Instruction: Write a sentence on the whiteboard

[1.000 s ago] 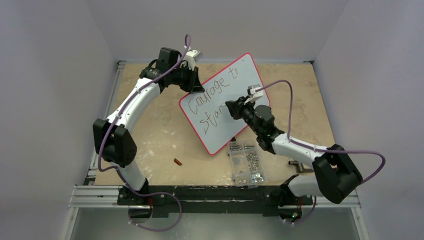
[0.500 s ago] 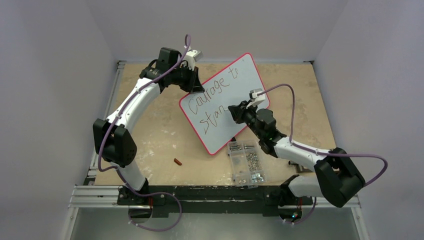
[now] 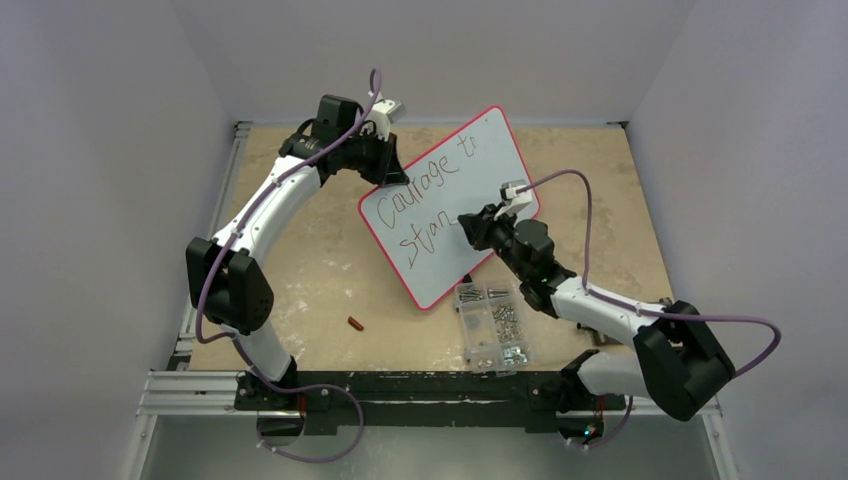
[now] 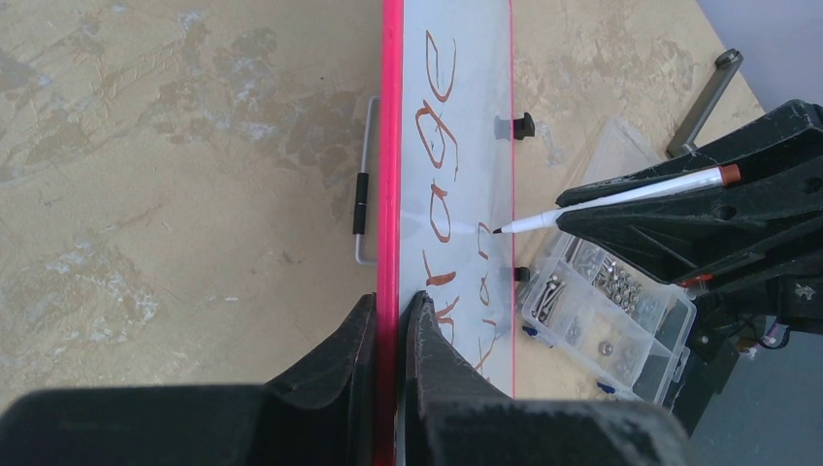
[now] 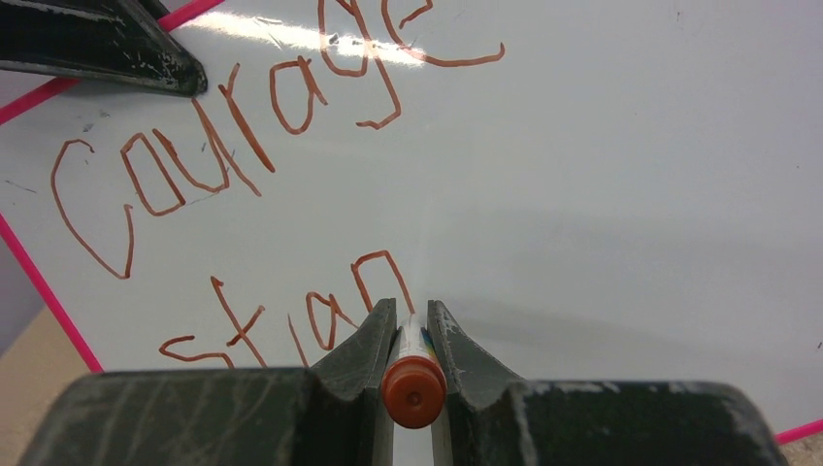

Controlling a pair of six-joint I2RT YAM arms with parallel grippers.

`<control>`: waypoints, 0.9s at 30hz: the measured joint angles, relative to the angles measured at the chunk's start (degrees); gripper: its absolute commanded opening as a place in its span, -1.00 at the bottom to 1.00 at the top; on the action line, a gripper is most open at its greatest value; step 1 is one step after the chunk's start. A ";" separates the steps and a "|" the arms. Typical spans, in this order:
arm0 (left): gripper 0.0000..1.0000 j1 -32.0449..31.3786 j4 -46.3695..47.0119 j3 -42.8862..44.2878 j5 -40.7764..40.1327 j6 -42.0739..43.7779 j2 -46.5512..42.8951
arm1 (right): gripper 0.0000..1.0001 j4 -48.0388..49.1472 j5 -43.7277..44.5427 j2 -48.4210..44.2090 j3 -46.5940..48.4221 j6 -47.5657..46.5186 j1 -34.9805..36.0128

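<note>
The whiteboard (image 3: 470, 175) stands tilted on the table, white with a red-pink rim, also seen in the left wrist view (image 4: 466, 116) and the right wrist view (image 5: 602, 175). The sentence (image 3: 420, 190) reads "Courage to" above "Stan" in the top view. My left gripper (image 4: 392, 309) is shut on the whiteboard's top rim near its left end (image 3: 385, 172). My right gripper (image 5: 411, 313) is shut on a white marker with an orange end (image 5: 413, 388). The marker's tip (image 4: 497, 230) is at the board just after "Stan".
A clear compartment box of screws (image 3: 492, 326) lies just to the right of the whiteboard's near corner. A small red-brown cap (image 3: 355, 322) lies on the table to its left. A dark metal tool (image 3: 598, 333) lies by the right arm. A wire handle (image 4: 365, 184) sits behind the board.
My right gripper has shifted a little down and right along the second line, and the word has grown from "Star" to "Stan". The left arm and the board have not moved.
</note>
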 measured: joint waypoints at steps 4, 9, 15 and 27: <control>-1.00 0.00 0.00 0.00 0.00 0.00 0.00 | -1.00 -0.07 0.52 -1.07 0.07 -0.07 0.02; -1.00 0.00 0.00 0.00 0.00 0.00 0.00 | -1.00 -0.09 1.97 -1.44 1.05 -0.48 -0.26; -1.00 0.00 0.02 0.00 0.00 0.00 0.00 | -1.00 -0.04 2.64 -1.05 2.21 -0.48 -1.79; -1.00 0.00 0.02 0.00 0.02 -0.02 0.00 | -1.00 -0.09 3.04 0.79 2.32 -0.44 -3.52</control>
